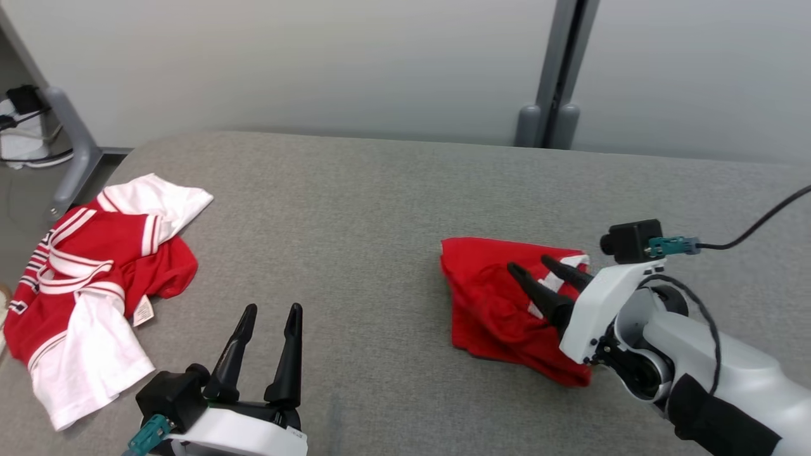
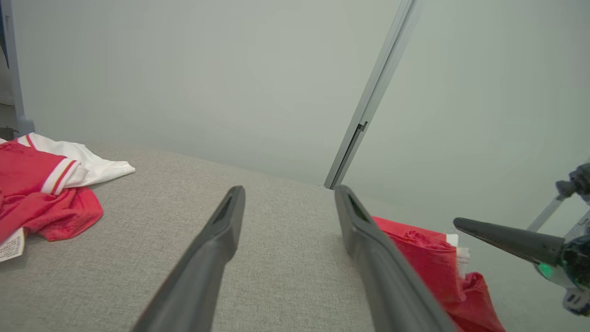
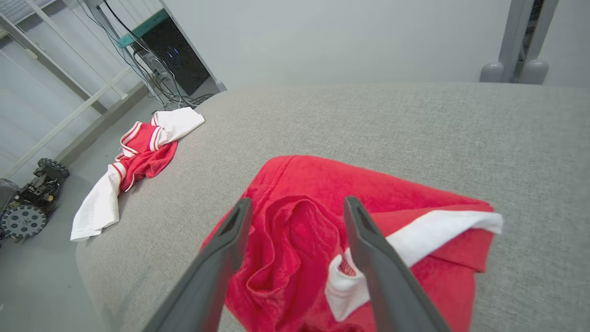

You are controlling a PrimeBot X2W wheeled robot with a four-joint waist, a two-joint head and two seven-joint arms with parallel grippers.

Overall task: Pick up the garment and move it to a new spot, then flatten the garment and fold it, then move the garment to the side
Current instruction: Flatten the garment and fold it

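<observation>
The garment (image 1: 488, 297), a red piece with a white band, lies bunched and folded on the right part of the grey padded surface (image 1: 355, 209). My right gripper (image 1: 529, 264) hovers just over it, jaws open, with nothing between the fingers. In the right wrist view the two fingers of that gripper (image 3: 297, 200) straddle a raised red fold of the garment (image 3: 322, 175). Near the front edge, left of centre, my left gripper (image 1: 272, 308) stands open and empty over bare fabric. The left wrist view has the left gripper (image 2: 289, 189) open, with the garment (image 2: 428, 258) at its lower right.
A second red and white garment (image 1: 95, 266) lies crumpled at the surface's left edge, partly hanging over it. Pale wall panels and a grey post (image 1: 557, 76) stand behind. Left of the surface there is floor with a small wheeled device (image 3: 27, 207) and a rack with cables (image 3: 156, 60).
</observation>
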